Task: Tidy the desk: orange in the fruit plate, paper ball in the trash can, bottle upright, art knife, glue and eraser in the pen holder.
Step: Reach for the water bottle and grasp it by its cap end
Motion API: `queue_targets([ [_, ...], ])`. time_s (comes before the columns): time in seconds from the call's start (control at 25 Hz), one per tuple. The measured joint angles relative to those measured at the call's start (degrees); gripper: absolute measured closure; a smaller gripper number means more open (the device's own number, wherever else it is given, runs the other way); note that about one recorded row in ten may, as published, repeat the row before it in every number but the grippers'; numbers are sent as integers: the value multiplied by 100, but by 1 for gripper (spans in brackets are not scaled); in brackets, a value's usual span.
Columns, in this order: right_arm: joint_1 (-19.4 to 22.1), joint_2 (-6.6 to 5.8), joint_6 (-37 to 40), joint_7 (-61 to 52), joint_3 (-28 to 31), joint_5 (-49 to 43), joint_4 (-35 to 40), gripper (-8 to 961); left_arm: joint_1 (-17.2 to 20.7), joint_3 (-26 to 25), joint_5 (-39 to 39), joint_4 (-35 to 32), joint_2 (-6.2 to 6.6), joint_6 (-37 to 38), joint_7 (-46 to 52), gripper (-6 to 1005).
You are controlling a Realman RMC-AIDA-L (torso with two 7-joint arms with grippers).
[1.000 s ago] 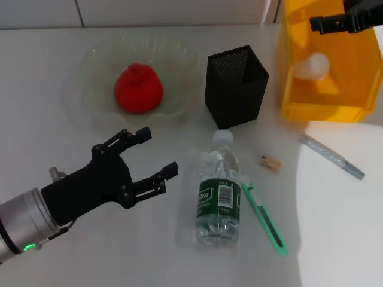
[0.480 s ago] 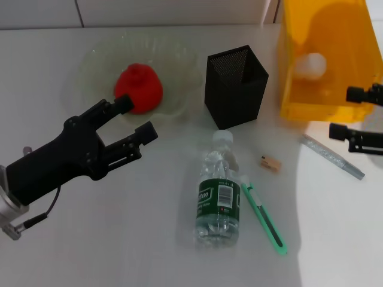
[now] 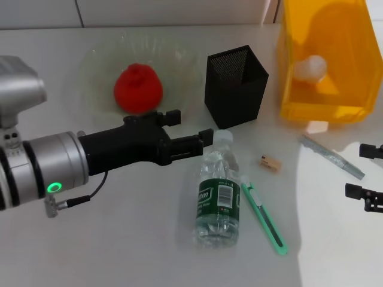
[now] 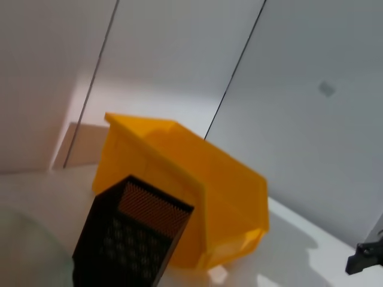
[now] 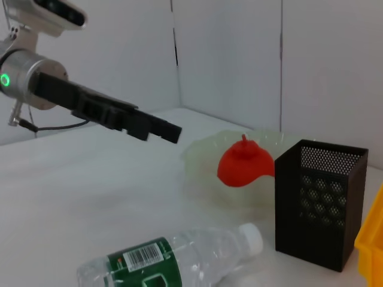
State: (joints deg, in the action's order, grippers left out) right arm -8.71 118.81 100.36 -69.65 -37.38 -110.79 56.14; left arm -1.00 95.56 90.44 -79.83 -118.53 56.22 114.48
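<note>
Two grippers are in view. The left gripper (image 3: 191, 130) reaches over the table (image 3: 119, 251) with its black fingers (image 3: 190, 146) parted and empty, tips just beside the bottle cap. The right gripper (image 3: 370, 177) is cut off at the head view's right edge; its two visible fingertips stand apart, holding nothing.

One clear plastic bottle (image 3: 218, 194) with a green label lies on its side. One translucent, ruffled fruit plate (image 3: 179, 60) holds one red-orange fruit (image 3: 138, 88). One black mesh pen holder (image 3: 236, 85), square in section, stands upright. One yellow plastic bin (image 3: 323, 60) contains one pale paper ball (image 3: 312, 67), seen through the open top. One green art knife (image 3: 263, 212), one small tan eraser (image 3: 270, 162) and one grey glue stick (image 3: 332, 156) lie flat on the table.
</note>
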Motion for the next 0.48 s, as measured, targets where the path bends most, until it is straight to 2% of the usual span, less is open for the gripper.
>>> queue_targets([
  [0.04,0,0,0,0,0,0,0,114,0,0,0,0,0,0,0,136],
  [0.16,2,-18,-6,40,29,-23,-30,114,-242,427,1454,-517,-7,-433,1501,136],
  [0.28,-21,-21,-16,52,192,-167,-65,114,-426,708,2116,-687,-23,-556,2198,136],
  [0.44,-43,-28,-16,62,237,-245,-107,114,-918,1111,3043,-746,-34,-651,3290,136],
  [0.48,-43,-32,-25,64,239,-263,-111,114,-1194,1307,3678,-757,-47,-673,3963,136],
])
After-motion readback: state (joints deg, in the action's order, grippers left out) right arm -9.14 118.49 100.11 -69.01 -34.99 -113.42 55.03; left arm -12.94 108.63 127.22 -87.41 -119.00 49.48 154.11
